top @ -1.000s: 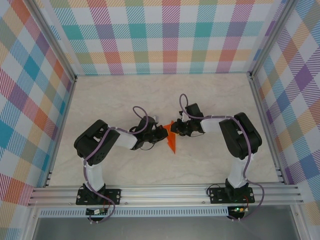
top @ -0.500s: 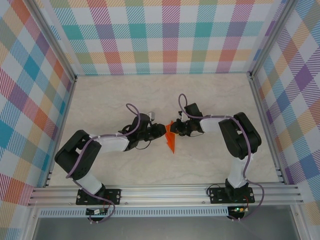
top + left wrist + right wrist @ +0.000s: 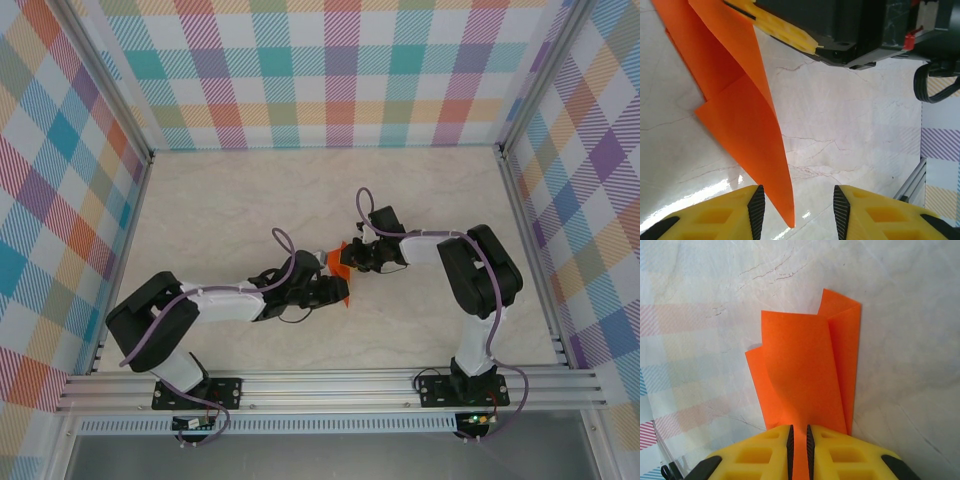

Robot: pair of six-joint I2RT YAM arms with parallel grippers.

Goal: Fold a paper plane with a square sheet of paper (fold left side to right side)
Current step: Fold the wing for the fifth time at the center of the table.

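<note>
Orange paper plane (image 3: 805,365), creased into layered flaps, sat on the marble-look table (image 3: 250,200) between both arms. Right gripper (image 3: 799,432) was pressed down on its body. Left gripper (image 3: 797,202) had its jaws apart, with the paper's pointed tip between them, not pinched. Judged step: mid-fold, left lining up a grasp. The next move likely needed the left jaws to close on that tip, then carry it across while the right held firm.

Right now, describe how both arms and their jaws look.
The left arm and right arm share a build: black joint housings, white links, and a purple braided cable looped alongside each. The jaws are yellow fingers with recessed pockets and black inner pads.
</note>
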